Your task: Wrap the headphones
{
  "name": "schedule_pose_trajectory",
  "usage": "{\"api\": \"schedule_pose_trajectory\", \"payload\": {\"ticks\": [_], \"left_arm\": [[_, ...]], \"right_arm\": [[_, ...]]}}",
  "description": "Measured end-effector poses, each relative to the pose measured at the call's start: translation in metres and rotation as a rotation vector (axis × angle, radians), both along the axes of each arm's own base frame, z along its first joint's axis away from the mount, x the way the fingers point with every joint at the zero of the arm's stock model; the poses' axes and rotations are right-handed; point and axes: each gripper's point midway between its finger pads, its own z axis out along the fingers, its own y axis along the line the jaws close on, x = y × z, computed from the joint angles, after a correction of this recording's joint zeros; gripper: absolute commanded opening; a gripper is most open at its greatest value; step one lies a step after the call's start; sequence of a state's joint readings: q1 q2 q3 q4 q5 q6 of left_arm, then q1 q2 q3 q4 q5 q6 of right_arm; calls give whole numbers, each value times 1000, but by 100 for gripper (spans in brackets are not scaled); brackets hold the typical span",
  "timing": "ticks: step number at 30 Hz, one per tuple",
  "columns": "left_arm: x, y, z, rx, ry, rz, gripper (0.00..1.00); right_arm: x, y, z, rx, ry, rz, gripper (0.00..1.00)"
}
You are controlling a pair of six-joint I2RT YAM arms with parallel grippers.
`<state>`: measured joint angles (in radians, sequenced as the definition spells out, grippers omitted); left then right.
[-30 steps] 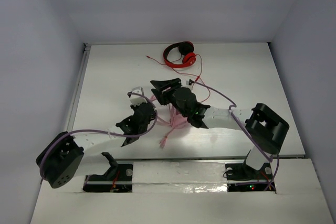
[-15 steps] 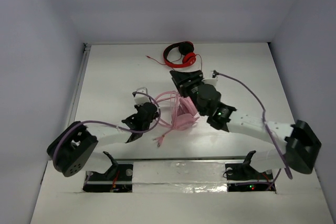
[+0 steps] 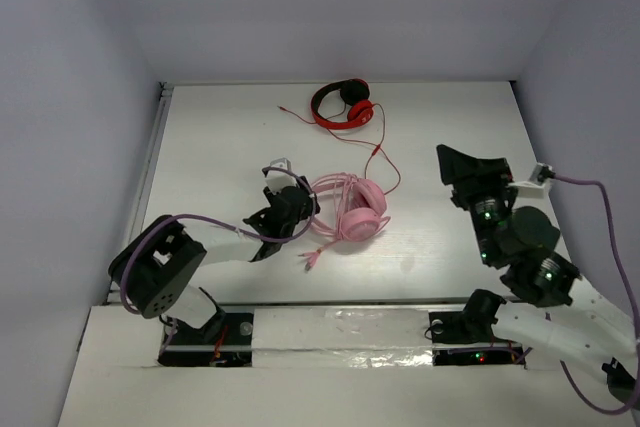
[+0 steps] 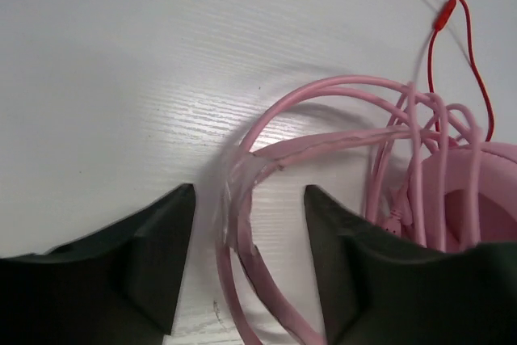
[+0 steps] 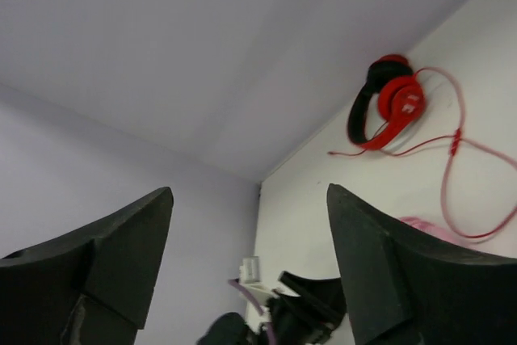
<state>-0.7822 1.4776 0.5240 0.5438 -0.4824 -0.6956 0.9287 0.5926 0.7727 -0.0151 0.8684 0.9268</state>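
The pink headphones [image 3: 358,213] lie on the white table with their thin pink cable [image 3: 325,187] looped over them and the plug end [image 3: 311,260] trailing toward the near edge. My left gripper [image 3: 307,204] sits low at their left side. In the left wrist view it [image 4: 249,228] is open, and the pink cable loops [image 4: 242,224] and a strip of the headband pass between the fingers without being pinched. An ear cup [image 4: 477,199] shows at the right edge. My right gripper [image 3: 462,165] is raised far to the right, open and empty [image 5: 249,191].
Smaller red-and-black headphones [image 3: 343,105] [image 5: 386,101] lie at the back of the table. Their red cable [image 3: 385,169] [image 4: 452,30] runs forward to just beside the pink ear cups. White walls close in the table on three sides.
The right arm has pulled off the headphones, swinging right and lifting. The left gripper, shut on the cable before, has opened. The headphones now lie flat on the table.
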Motion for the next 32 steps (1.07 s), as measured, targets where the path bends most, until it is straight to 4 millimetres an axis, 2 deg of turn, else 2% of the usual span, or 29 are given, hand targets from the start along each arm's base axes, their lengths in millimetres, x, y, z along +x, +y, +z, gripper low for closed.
{"api": "schedule_pose_trajectory", "payload": {"ticks": [3,6,7,8,12,17,20,24,28,32], "left_arm": [[1,0,9,-30,-12,9,66],[0,1,27,-60,-41,6,80],[0,1,36,-74,-55,7,83],[-1,2,46,-88,-71,6,92],[-8,11,98,-154,-164,2,99],[-24,29,177,-241,-301,-8,99],[-40,44,223,-286,-375,-24,99],[-61,63,273,-331,-449,-39,99],[-78,80,298,-343,-498,-42,99],[-81,87,297,-324,-500,-36,99]], "right_arm": [[-17,-29,2,-51,7,-26,100],[-27,-46,-1,-95,25,-41,100],[-30,-52,-2,-110,32,-46,100],[-33,-56,-3,-121,37,-50,100],[-42,-74,1,-148,45,-73,100],[-54,-94,11,-153,24,-94,100],[-64,-108,20,-142,-4,-95,100],[-79,-127,32,-107,-54,-96,100],[-85,-137,32,-102,-78,-105,100],[-76,-122,20,-168,-49,-93,100]]}}
